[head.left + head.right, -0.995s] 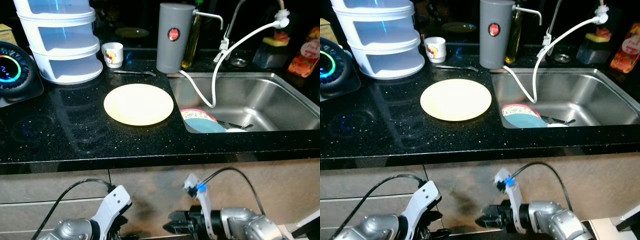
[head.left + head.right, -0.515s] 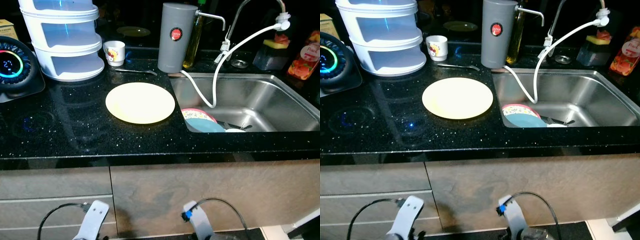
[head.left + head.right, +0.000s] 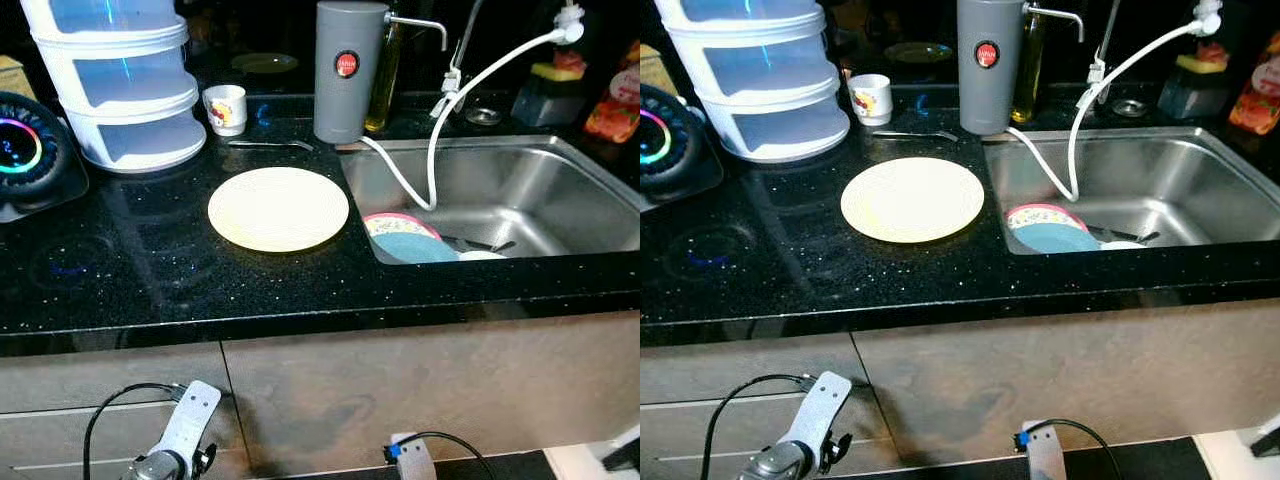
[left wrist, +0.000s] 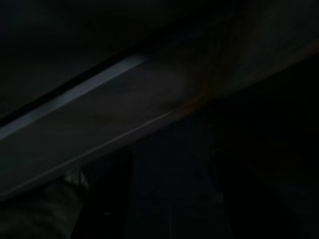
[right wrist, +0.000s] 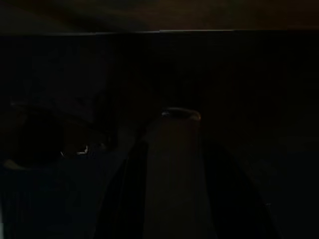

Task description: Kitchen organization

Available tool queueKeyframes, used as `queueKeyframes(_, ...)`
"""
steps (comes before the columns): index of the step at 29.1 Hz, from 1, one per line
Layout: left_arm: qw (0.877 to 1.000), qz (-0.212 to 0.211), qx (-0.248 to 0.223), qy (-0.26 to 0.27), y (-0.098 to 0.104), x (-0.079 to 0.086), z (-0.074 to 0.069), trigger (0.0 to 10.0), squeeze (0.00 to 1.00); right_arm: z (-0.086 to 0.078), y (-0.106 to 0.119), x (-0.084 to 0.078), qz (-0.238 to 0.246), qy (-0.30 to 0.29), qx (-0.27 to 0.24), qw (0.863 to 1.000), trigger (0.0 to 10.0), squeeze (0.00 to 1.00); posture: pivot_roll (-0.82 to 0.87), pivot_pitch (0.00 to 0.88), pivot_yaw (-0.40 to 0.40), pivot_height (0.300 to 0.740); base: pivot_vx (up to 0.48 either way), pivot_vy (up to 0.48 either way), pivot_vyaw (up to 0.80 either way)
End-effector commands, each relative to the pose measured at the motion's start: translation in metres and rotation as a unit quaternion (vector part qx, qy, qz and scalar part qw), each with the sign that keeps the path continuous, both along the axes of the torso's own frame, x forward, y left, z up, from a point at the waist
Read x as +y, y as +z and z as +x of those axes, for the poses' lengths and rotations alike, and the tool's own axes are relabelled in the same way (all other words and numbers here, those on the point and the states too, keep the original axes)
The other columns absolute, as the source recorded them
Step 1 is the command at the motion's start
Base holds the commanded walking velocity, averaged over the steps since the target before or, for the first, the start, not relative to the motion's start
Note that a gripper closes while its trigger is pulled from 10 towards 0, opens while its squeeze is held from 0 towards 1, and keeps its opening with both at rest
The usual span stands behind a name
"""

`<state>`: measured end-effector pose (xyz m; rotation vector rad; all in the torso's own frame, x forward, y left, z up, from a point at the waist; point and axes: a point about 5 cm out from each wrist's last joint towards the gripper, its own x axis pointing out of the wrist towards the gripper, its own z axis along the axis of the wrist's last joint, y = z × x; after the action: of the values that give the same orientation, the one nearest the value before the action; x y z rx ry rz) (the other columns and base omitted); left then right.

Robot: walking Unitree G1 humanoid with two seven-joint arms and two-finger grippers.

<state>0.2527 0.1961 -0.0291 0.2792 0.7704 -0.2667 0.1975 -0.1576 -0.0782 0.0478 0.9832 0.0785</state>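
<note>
Both arms hang low by the cabinet, finger state impossible to tell, so lift one slowly toward the yellow plate [image 3: 278,208] lying flat on the counter [image 3: 150,280] beside the sink [image 3: 560,190].

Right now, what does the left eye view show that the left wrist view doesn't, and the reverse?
Left eye view: the black speckled countertop, a round pale yellow plate on it, a steel sink holding dishes. Left wrist view: dark, dim shapes I cannot identify. Both: probably the pale cabinet front, a slanted light band at the wrist.
</note>
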Motion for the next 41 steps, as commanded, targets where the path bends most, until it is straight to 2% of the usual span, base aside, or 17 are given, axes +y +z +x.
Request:
queueKeyframes(1, 1.0, 0.001, 0.013, 0.005, -0.004, 0.005, -0.004, 10.0, 0.0, -0.012, -0.006, 0.001, 0.003, -0.015, 0.017, 1.0, 10.0, 0.0, 0.07, 0.118, 0.09, 0.74, 0.0, 0.0, 0.0)
queueKeyframes(5, 0.999, -0.006, 0.023, 0.025, -0.008, 0.009, -0.008, 10.0, 0.0, -0.014, -0.008, 0.004, 0.004, -0.015, 0.016, 1.0, 10.0, 0.0, 0.06, 0.128, 0.101, 0.74, 0.0, 0.0, 0.0)
queueKeyframes(6, 0.999, -0.006, 0.033, 0.03, -0.013, 0.01, -0.015, 10.0, 0.0, -0.015, -0.008, 0.005, 0.003, -0.014, 0.016, 1.0, 10.0, 0.0, 0.05, 0.132, 0.1, 0.74, 0.0, 0.0, 0.0)
queueKeyframes(12, 0.997, -0.03, 0.043, 0.058, -0.023, 0.005, -0.027, 10.0, 0.0, -0.017, -0.009, 0.003, -0.009, -0.004, 0.016, 1.0, 10.0, 0.0, 0.04, 0.119, 0.1, 0.74, 0.0, 0.0, 0.0)
queueKeyframes(15, 0.995, -0.045, 0.051, 0.073, -0.028, 0.0, -0.033, 10.0, 0.0, -0.018, -0.01, -0.001, -0.013, -0.005, 0.015, 1.0, 10.0, 0.0, 0.03, 0.107, 0.101, 0.74, 0.0, 0.0, 0.0)
queueKeyframes(17, 0.991, -0.057, 0.075, 0.091, -0.037, -0.008, -0.044, 10.0, 0.0, -0.017, -0.009, -0.006, -0.024, -0.008, 0.013, 1.0, 10.0, 0.0, 0.01, 0.098, 0.1, 0.74, 0.0, 0.0, 0.0)
queueKeyframes(20, 0.989, -0.065, 0.088, 0.095, -0.042, -0.014, -0.05, 10.0, 0.0, -0.016, -0.008, -0.008, -0.027, -0.013, 0.01, 1.0, 10.0, 0.0, 0.01, 0.097, 0.101, 0.74, 0.0, 0.0, 0.0)
queueKeyframes(21, 0.988, -0.07, 0.096, 0.097, -0.044, -0.018, -0.054, 10.0, 0.0, -0.015, -0.008, -0.011, -0.029, -0.016, 0.009, 0.999, 10.0, 0.0, 0.0, 0.107, 0.095, 0.74, 0.0, 0.0, 0.0)
queueKeyframes(22, 0.988, -0.078, 0.098, 0.085, -0.046, -0.026, -0.056, 10.0, 0.0, -0.014, -0.008, -0.012, -0.025, -0.028, 0.008, 0.999, 10.0, 0.0, 0.01, 0.116, 0.052, 0.74, 0.0, 0.0, 0.0)
queueKeyframes(24, 0.99, -0.08, 0.094, 0.07, -0.046, -0.031, -0.056, 10.0, 0.0, -0.014, -0.008, -0.01, -0.02, -0.033, 0.011, 0.999, 10.0, 0.0, 0.01, 0.111, 0.057, 0.74, 0.0, 0.0, 0.0)
queueKeyframes(25, 0.989, -0.086, 0.092, 0.08, -0.047, -0.034, -0.057, 10.0, 0.0, -0.014, -0.008, -0.006, -0.021, -0.025, 0.012, 0.999, 10.0, 0.0, 0.0, 0.119, 0.076, 0.74, 0.0, 0.0, 0.0)
queueKeyframes(28, 0.989, -0.074, 0.103, 0.079, -0.051, -0.037, -0.064, 10.0, 0.0, -0.015, -0.009, 0.0, -0.014, -0.022, 0.017, 1.0, 10.0, 0.0, 0.0, 0.108, 0.053, 0.74, 0.0, 0.0, 0.0)
queueKeyframes(30, 0.989, -0.069, 0.104, 0.074, -0.052, -0.037, -0.065, 10.0, 0.0, -0.016, -0.009, 0.002, -0.011, -0.018, 0.018, 1.0, 10.0, 0.0, 0.0, 0.108, 0.053, 0.74, 0.0, 0.0, 0.0)
queueKeyframes(34, 0.987, -0.089, 0.078, 0.109, -0.049, -0.033, -0.061, 10.0, 0.0, -0.019, -0.011, 0.005, -0.002, 0.0, 0.026, 1.0, 10.0, 0.0, 0.0, 0.099, 0.035, 0.74, 0.0, 0.0, 0.0)
queueKeyframes(38, 0.991, -0.074, 0.059, 0.096, -0.047, -0.03, -0.057, 10.0, 0.0, -0.017, -0.01, -0.001, 0.017, -0.04, 0.02, 0.999, 10.0, 0.0, 0.02, 0.096, 0.023, 0.74, 0.0, 0.0, 0.0)
queueKeyframes(41, 0.993, -0.059, 0.051, 0.084, -0.044, -0.025, -0.054, 10.0, 0.0, -0.017, -0.01, -0.002, 0.012, -0.036, 0.02, 0.999, 10.0, 0.0, 0.03, 0.09, 0.023, 0.74, 0.0, 0.0, 0.0)
